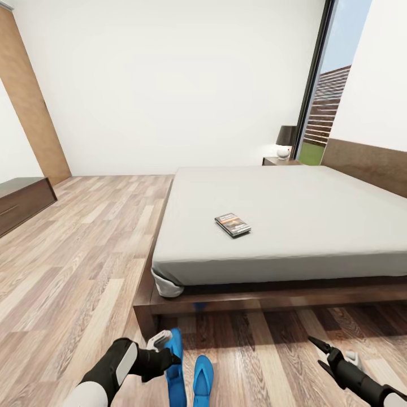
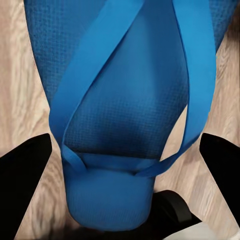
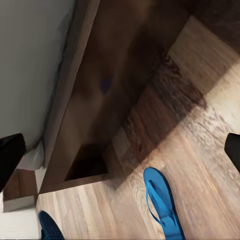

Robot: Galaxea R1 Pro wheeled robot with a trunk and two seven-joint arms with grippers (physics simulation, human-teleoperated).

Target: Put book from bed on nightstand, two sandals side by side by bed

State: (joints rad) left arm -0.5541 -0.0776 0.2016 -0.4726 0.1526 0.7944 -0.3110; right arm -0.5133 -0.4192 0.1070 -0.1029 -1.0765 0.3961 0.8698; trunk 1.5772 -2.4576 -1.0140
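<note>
Blue sandals are at the foot of the bed [image 1: 282, 226]: one [image 1: 175, 367] held above the wood floor between the left pincer's fingers [image 2: 25, 170], the other [image 1: 202, 377] lying on the floor just beside it. The right pincer [image 1: 321, 355] hangs open, holding nothing. A book [image 1: 233, 224] waits on the mattress, well apart from the far nightstand [image 1: 281, 161]. Risk: a grip on a thin strap alone could let the sandal twist or nudge its neighbour out of line.
</note>
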